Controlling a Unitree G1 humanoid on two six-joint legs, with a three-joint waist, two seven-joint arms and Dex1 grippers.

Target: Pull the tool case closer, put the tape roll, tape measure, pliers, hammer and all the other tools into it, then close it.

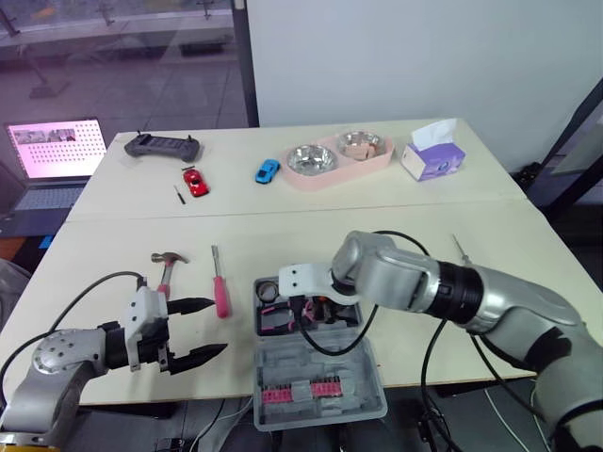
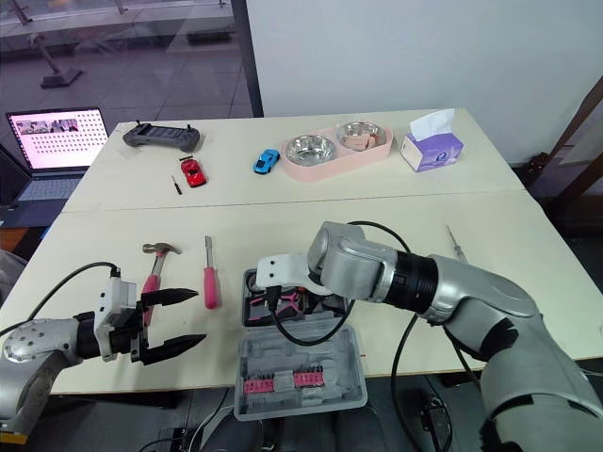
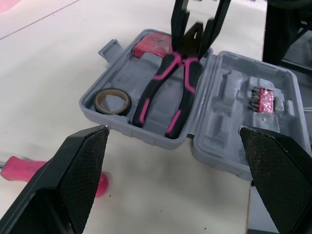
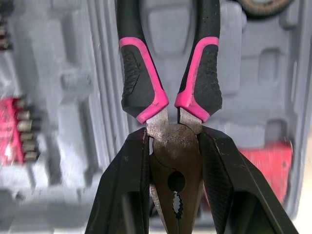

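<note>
Inside the open case (image 3: 119, 66), the pliers (image 4: 195, 83) rest with their metal head clamped between our right gripper's (image 4: 173, 137) fingers, while our left gripper (image 1: 218, 326) hangs wide open nearby.

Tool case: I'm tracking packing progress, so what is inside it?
Tape roll, a red item at one end, and the pliers, gripped by the right pincer. Screwdriver bits sit in the lid. What lies beneath the pliers is covered.
</note>
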